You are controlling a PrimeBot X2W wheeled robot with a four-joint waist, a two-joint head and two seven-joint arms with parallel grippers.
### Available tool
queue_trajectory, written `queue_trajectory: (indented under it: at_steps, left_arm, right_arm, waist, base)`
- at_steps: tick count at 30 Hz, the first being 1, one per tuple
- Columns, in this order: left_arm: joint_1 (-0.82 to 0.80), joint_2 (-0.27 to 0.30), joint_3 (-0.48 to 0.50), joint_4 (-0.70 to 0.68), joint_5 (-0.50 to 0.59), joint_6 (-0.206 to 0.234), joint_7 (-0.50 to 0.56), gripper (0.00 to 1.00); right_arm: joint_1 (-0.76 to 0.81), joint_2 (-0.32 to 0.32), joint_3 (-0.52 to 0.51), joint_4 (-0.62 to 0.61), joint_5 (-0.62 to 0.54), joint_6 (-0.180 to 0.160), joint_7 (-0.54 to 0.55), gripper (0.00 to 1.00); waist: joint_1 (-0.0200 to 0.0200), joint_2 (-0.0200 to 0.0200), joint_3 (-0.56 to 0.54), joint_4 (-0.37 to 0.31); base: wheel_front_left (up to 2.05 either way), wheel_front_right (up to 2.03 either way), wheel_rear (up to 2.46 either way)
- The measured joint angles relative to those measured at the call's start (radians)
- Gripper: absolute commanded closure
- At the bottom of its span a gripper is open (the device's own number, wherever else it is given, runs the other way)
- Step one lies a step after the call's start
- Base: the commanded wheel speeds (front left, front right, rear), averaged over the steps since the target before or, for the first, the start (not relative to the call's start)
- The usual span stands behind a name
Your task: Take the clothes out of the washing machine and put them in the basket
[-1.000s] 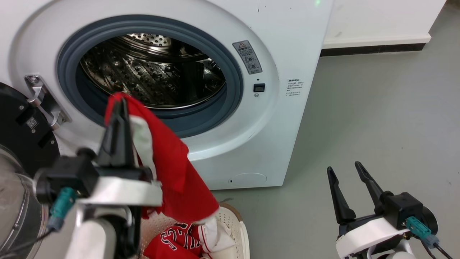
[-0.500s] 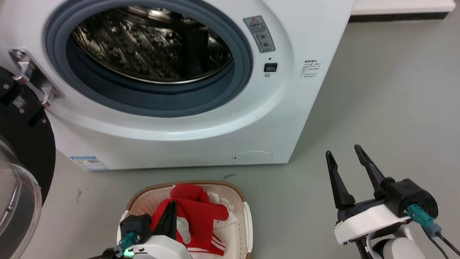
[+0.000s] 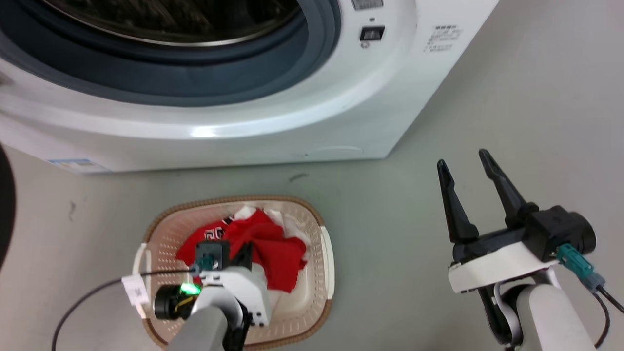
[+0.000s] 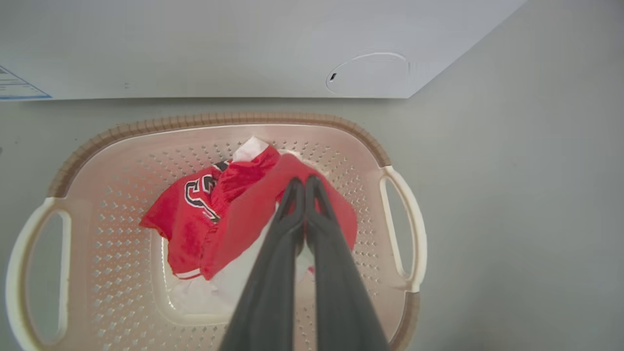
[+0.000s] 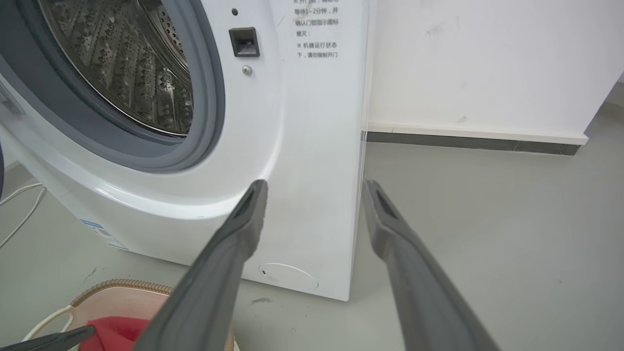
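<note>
The red jersey [image 3: 273,248] lies bunched in the cream basket [image 3: 327,253] on the floor in front of the washing machine [image 3: 341,107]. A small white cloth [image 4: 248,148] peeks out behind the jersey, and more white fabric lies under it. My left gripper [image 4: 304,183] reaches down into the basket, shut on a raised fold of the red jersey [image 4: 204,209]. My right gripper [image 3: 462,160] hovers open and empty over the floor to the right of the basket. The right wrist view shows the bare steel drum [image 5: 122,63] through the porthole.
The black-rimmed door [image 3: 3,209] hangs open at the far left. A dark cable [image 3: 83,297] trails from my left wrist across the floor. White cords [image 5: 14,204] lie by the machine's left side. Grey floor [image 3: 512,97] spreads to the right.
The head camera has tilted down. My left gripper has carried the red jersey from the porthole down into the basket, and the cloth now lies lower and flatter. The right gripper stays open.
</note>
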Motion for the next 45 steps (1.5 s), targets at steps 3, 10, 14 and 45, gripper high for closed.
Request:
queue_trajectory:
  at_steps: [3,10,14,45]
  left_arm:
    - [-0.093,-0.002,-0.008,0.11,-0.008,0.01,-0.008,1.0]
    - [-0.256,-0.003,-0.012,0.31,-0.055,0.04,-0.009,1.0]
    - [-0.311,-0.001,-0.018,0.383,-0.053,0.056,0.01,1.0]
    - [-0.116,0.002,0.075,0.068,-0.063,0.035,-0.036,0.0]
  right_arm:
    - [-0.028,0.0,0.009,0.0,0.003,0.0,-0.009,0.0]
    - [-0.091,0.0,0.049,0.021,0.022,0.0,-0.031,0.0]
    - [-0.115,0.0,0.061,0.032,0.038,0.0,-0.045,0.0]
    - [-0.031,0.001,-0.042,0.151,-0.027,0.0,-0.055,0.0]
  waist:
    - [0.0001,0.0,0.061,-0.014]
    - [0.0001,0.0,0.205,-0.056]
    - [0.0001,0.0,0.277,-0.086]
    - [-0.0002,0.0,-0.048,-0.046]
  base:
    - [0.0,0.0,0.0]
    - [0.0,0.0,0.0]
    - [0.0,0.0,0.0]
    - [0.0,0.0,0.0]
